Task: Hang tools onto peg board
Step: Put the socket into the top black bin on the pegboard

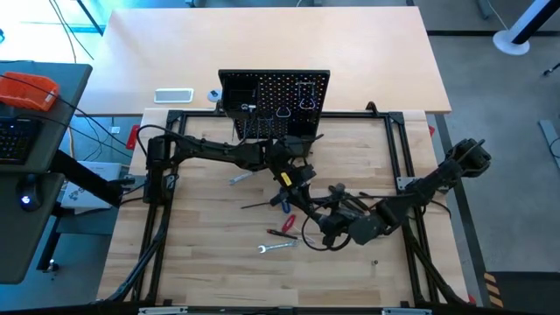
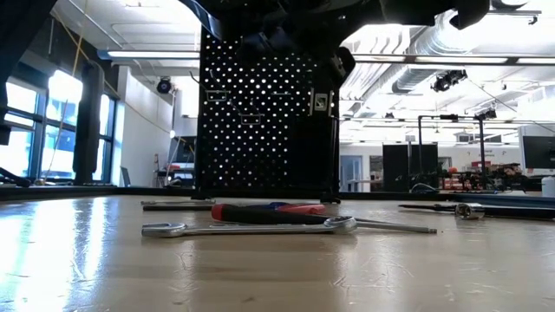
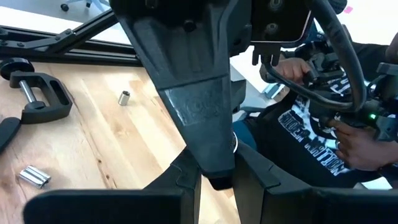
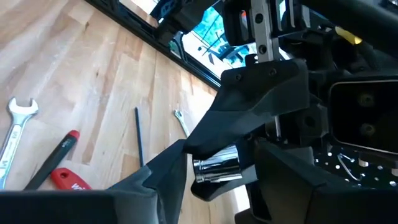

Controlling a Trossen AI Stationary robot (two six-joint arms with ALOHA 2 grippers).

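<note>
**Tools meet mid-table: settle the handover before you head for the peg board**

Tools lie scattered on the table (image 1: 201, 254). A silver wrench (image 1: 276, 248) sits nearest you, and the red-handled screwdriver (image 1: 285, 225) is just beyond it. The blue-handled T hex key (image 1: 280, 201) is a little farther in, and a second wrench (image 1: 241, 178) lies left of centre. The black C-clamp (image 3: 37, 99) lies flat on the wood. The peg board (image 1: 273, 105) stands upright at the far edge, with hooks showing on its face.

Both arms converge in the middle of the table, in front of the board. The left end effector (image 3: 214, 183) and the right end effector (image 4: 214, 180) are nose to nose. A short chrome piece (image 4: 216, 168), shaped like a socket, sits right in the mouth of the right one. The step in hand looks like a pass or a regrip of that piece.

- Make sure one side has a firm, square hold before the other lets go.
- Keep the two arms from pressing into each other.
- Lift clear of the loose tools below before you swing toward the far edge.
- Approach the board head-on and slowly, because smooth chrome is likely to slip.

Whether the right end effector is clamped on the chrome piece or merely around it, I cannot tell. The left end effector has a dark wedge-shaped part across its front, and I cannot tell its state or what it holds.
</note>
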